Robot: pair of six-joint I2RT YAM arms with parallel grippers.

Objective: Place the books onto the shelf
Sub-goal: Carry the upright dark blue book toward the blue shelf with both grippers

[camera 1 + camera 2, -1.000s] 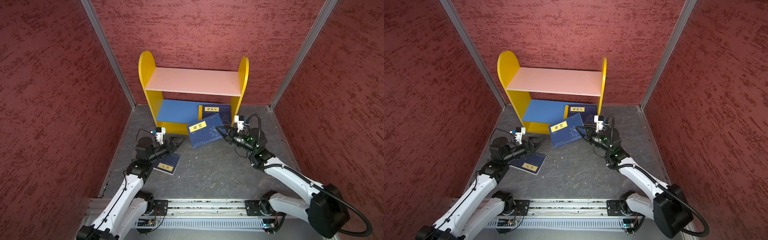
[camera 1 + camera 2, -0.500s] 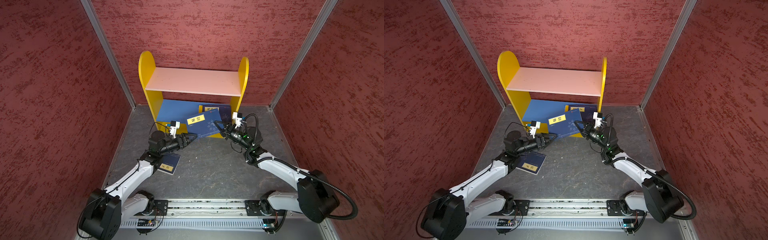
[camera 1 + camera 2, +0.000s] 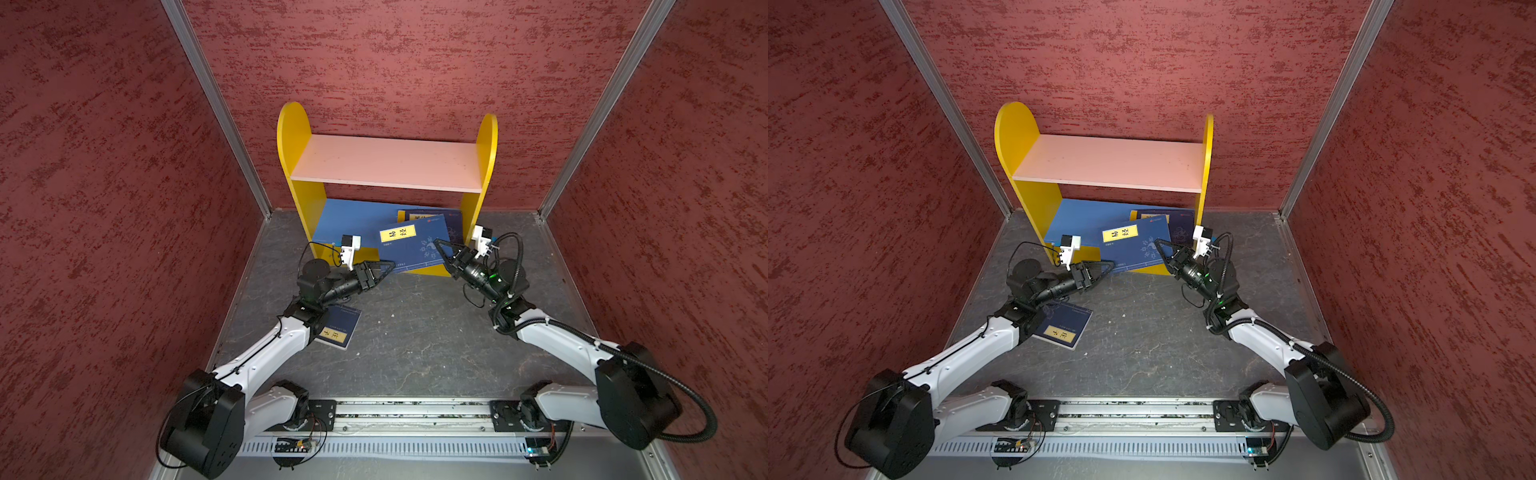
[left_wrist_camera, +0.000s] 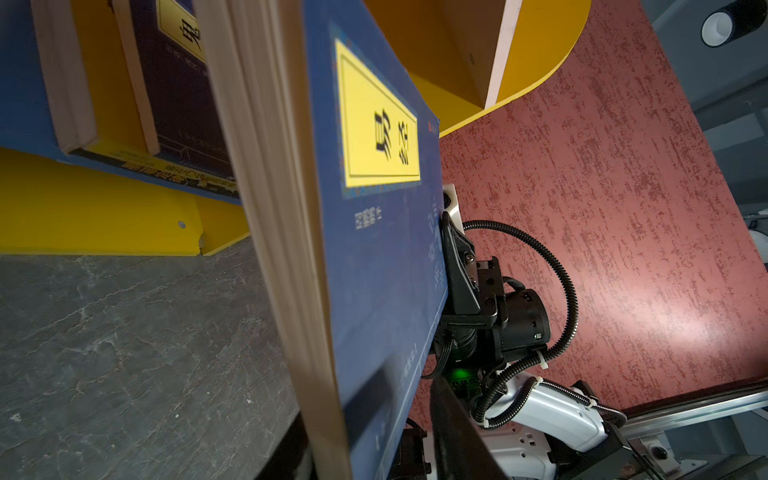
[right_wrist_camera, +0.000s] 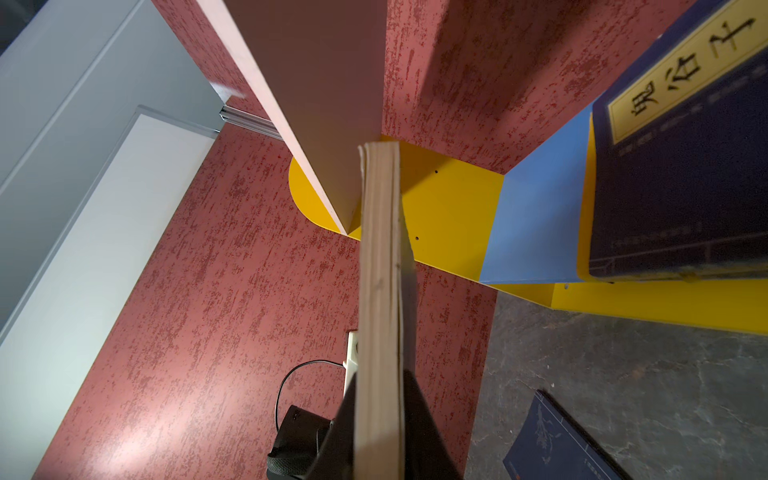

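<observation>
Navy paperback with a yellow title label [image 3: 411, 249] hangs between my two grippers at the front of the small two-tier shelf [image 3: 293, 137], clear of the dark grey stone-look counter [image 3: 415, 332]. Its cover faces up and its label end points toward the shelf. In both top views it overlaps the front edge of the blue lower board [image 3: 349, 216], though I cannot tell whether it touches that board.

My right gripper [image 3: 438, 245] is clamped on the book's right-hand edge: in the right wrist view the pale page block [image 5: 380, 291] runs straight out from between my closed fingers. My left gripper [image 3: 390, 265] is at the book's near left corner. In the left wrist view a finger shows on either side of that corner. Whether those fingers press the book or stand just off it, I cannot tell.

At the right end of the blue lower board a second navy paperback [image 3: 440, 219] lies flat on a yellow book [image 3: 401, 214], just beside the shelf's right side panel. The pale pink upper board [image 3: 386, 162] spans the two round-topped yellow panels above them.

A third navy paperback [image 3: 338, 328] lies flat on the counter, label up, partly under my left arm and apart from the shelf. Red textured walls [image 3: 415, 62] close in the counter on three sides.
</observation>
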